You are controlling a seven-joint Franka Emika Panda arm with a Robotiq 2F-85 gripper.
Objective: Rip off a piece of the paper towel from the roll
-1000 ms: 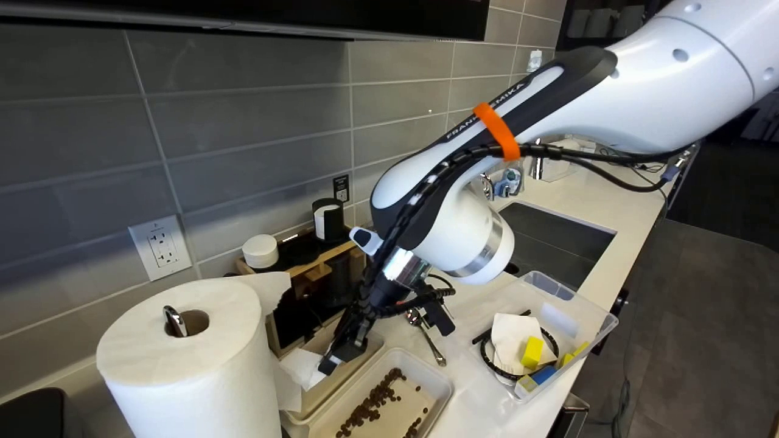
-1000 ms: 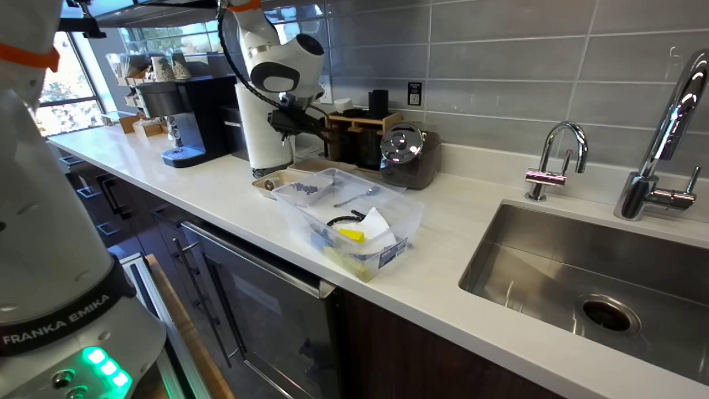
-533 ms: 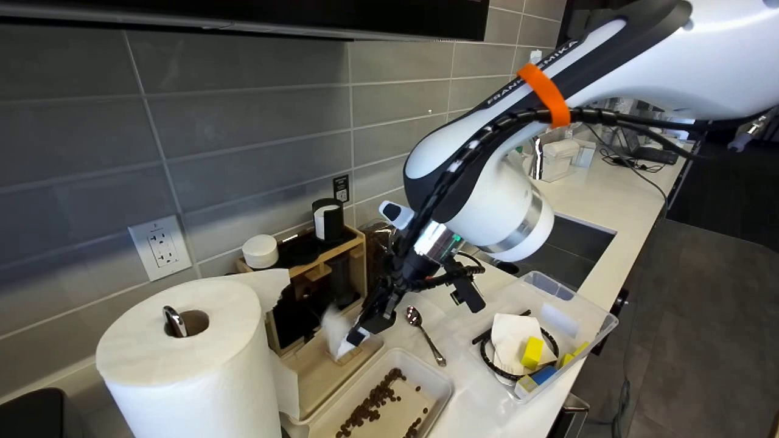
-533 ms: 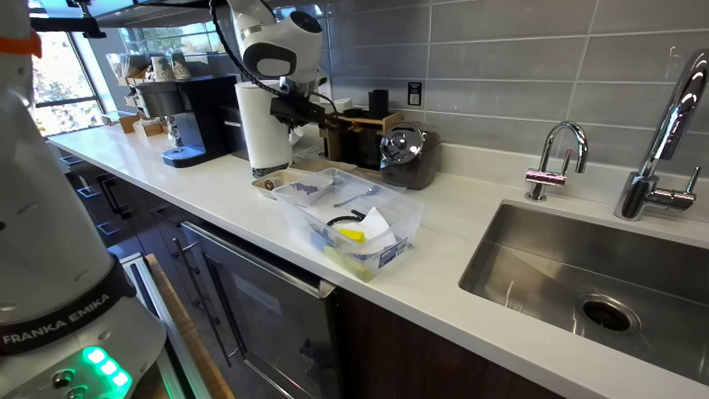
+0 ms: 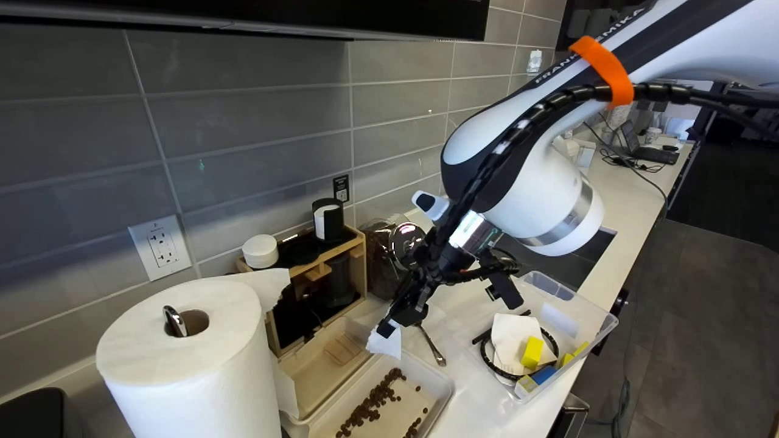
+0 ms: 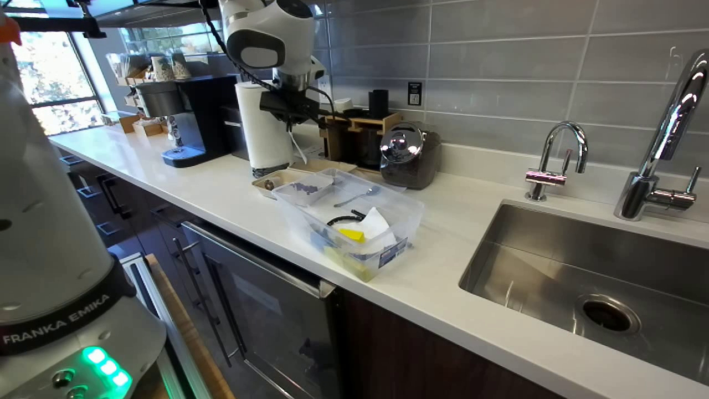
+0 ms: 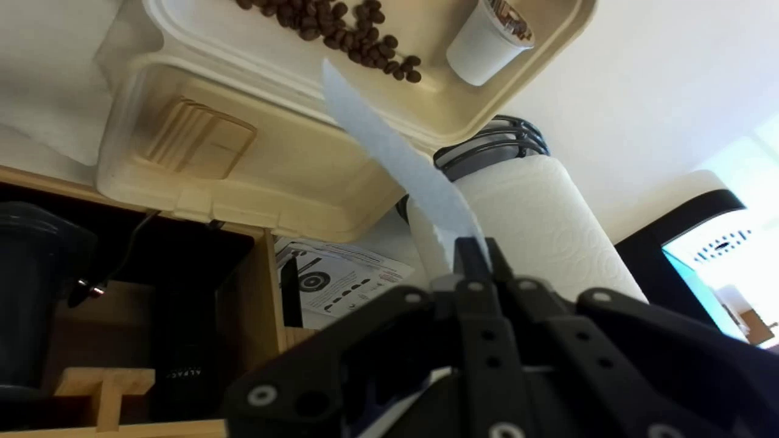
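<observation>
The roll [image 5: 188, 401] is a fat white cylinder standing upright, with a metal knob in its top hole. It also shows in an exterior view [image 6: 265, 136] and in the wrist view [image 7: 535, 213]. A ragged loose flap hangs off its side. My gripper [image 5: 387, 329] is shut on a small white piece of paper towel [image 5: 385, 344], held in the air above the trays and apart from the roll. In the wrist view the piece [image 7: 395, 152] sticks out as a limp, curved strip from between the fingertips [image 7: 481, 252]. The piece also hangs below the gripper in an exterior view [image 6: 298, 147].
An open food tray [image 5: 449, 389] with coffee beans and a white pod [image 7: 481, 55] lies below the gripper. A wooden organiser [image 5: 360, 267] and glass jar [image 6: 410, 160] stand by the wall. A spoon [image 5: 433, 348] and clear bin [image 5: 599, 331] lie beyond, then the sink [image 6: 498, 255].
My gripper has moved away from the roll, past the organiser and towards the spoon, carrying the shut-in piece of paper towel with it. The roll and its loose flap look almost unchanged.
</observation>
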